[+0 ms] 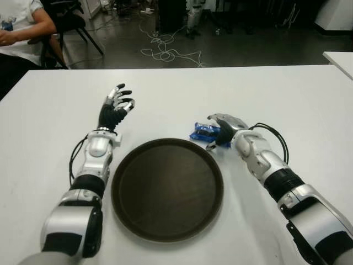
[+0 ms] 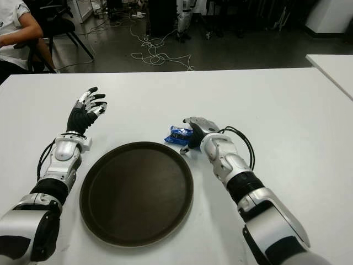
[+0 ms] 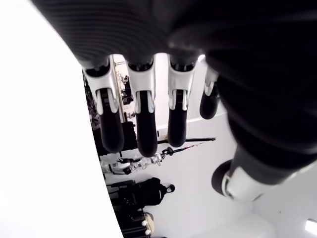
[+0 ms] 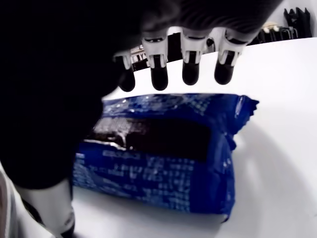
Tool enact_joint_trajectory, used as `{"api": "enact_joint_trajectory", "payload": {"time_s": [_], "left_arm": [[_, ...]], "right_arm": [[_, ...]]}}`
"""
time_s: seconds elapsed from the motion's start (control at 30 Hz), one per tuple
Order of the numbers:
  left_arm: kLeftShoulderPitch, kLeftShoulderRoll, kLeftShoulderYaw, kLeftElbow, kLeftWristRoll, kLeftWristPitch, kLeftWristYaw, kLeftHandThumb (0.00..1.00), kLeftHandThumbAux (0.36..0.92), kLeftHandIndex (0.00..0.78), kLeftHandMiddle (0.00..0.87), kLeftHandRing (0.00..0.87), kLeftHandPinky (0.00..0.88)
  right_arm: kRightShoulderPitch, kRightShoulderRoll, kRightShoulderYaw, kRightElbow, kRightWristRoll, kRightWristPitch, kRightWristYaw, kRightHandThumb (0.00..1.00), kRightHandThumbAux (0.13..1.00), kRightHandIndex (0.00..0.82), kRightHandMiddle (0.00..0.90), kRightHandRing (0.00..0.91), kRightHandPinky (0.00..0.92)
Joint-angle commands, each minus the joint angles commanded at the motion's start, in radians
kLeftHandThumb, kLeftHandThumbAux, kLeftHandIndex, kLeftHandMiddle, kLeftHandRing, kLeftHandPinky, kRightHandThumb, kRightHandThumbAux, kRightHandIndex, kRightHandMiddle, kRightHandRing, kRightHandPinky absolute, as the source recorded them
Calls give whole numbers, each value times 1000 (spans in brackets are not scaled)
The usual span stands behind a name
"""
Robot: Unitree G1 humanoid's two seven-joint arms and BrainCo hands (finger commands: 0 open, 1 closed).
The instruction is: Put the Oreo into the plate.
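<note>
White table (image 1: pixel 287 94) across most of the frame. At lower centre, a round dark plate (image 1: pixel 167 189), bare inside. Just past its upper-right rim, at centre of the frame, a blue Oreo pack (image 1: pixel 202 132) lying flat on the table, outside the plate, near the rim but not on it.

Right hand (image 1: pixel 223 131) at centre right, reaching in from the lower right corner, wrist cable looping behind. Fingers (image 4: pixel 190 69) extended side by side over the far edge of the pack in the wrist view (tips hanging just above the wrapper, not pressed into it), thumb down along the near side. No firm closure on the pack visible; wrapper uncrushed and flat on the table.

Left hand (image 1: pixel 116 107) at centre left, just beside the plate's upper-left rim, palm raised, holding nothing. Fingers (image 3: pixel 141 124) straight and slightly apart, thumb off to one side.

At upper left of the frame, a seated person (image 1: pixel 19 25) in a white top beside a black chair (image 1: pixel 69 22). Along the top centre, loose white cables (image 1: pixel 165 52) on a dark floor. At far right edge, the corner of a second white table (image 1: pixel 342 59).
</note>
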Motion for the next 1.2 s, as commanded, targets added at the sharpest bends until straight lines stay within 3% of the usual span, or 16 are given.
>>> {"api": "enact_joint_trajectory", "payload": {"time_s": [0.57, 1.2], "left_arm": [[3, 3, -12, -3, 13, -12, 3, 429, 678, 112, 230, 254, 297], [6, -3, -14, -8, 21, -3, 19, 384, 683, 113, 227, 252, 287]], "right_arm": [[-18, 1, 8, 23, 5, -2, 51, 0, 775, 59, 37, 44, 64], [-15, -14, 18, 41, -10, -41, -9, 0, 766, 105, 78, 75, 78]]}}
